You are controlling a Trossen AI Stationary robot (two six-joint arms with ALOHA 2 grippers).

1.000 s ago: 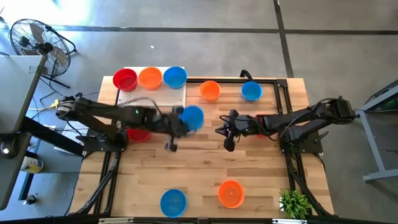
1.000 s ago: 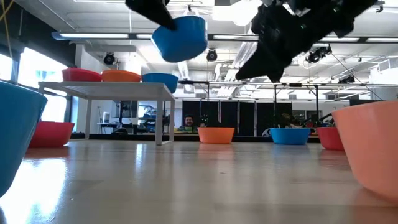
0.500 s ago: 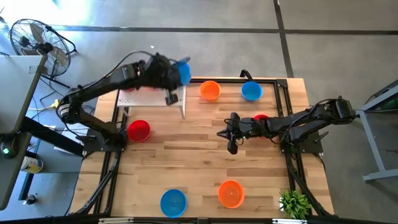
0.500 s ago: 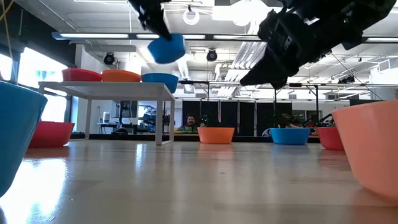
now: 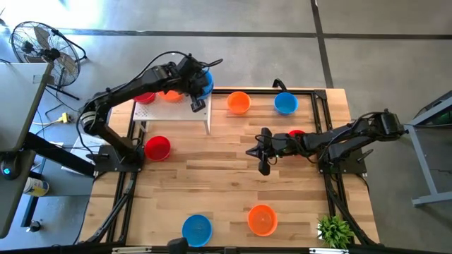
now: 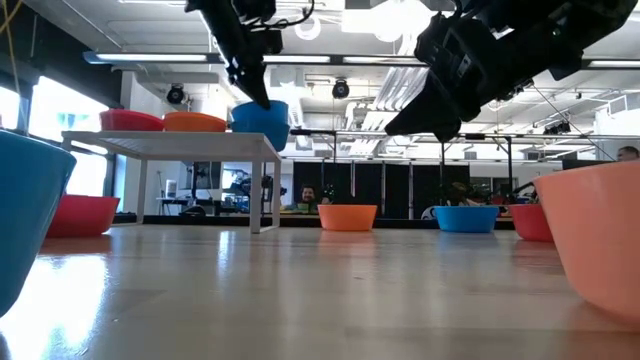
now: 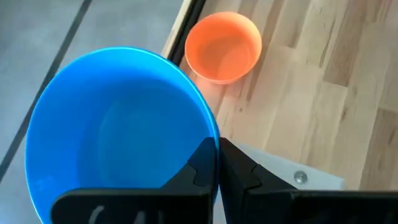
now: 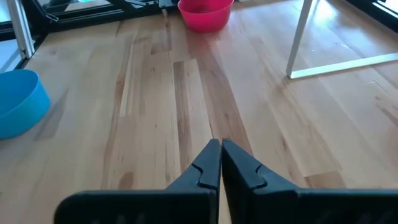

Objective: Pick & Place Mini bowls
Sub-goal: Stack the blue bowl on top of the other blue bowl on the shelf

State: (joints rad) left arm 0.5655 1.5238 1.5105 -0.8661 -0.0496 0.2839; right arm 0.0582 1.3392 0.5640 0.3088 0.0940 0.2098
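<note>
My left gripper (image 5: 195,85) is over the right end of the raised white board (image 5: 176,111) at the table's far left, shut on a blue mini bowl (image 5: 204,81). In the low view this bowl (image 6: 262,122) sits higher than the red (image 6: 130,120) and orange (image 6: 194,122) bowls on the board. Whether it rests there or in another bowl, I cannot tell. My right gripper (image 5: 263,152) hangs shut over the table's middle, holding nothing. Loose bowls rest on their bases: orange (image 5: 239,102), blue (image 5: 285,103), red (image 5: 157,147). My left gripper pinches the blue bowl's rim (image 7: 210,134), on the side nearest the wrist, with one finger (image 7: 202,169) inside the bowl and one (image 7: 241,175) outside. The fingers come from above, slanting down. The bowl is upright at the board's right end.
Near the table's near edge stand a blue bowl (image 5: 197,229) and an orange bowl (image 5: 262,219). A red bowl (image 5: 296,133) lies beside my right arm. The board stands on thin white legs (image 6: 258,190). A small plant (image 5: 335,231) is at the near right corner.
My left gripper carried the blue bowl from above the table's middle up and toward the far left, over the white board, then lowered it to the board's right end. The bowl, tilted on the way, now sits upright.
</note>
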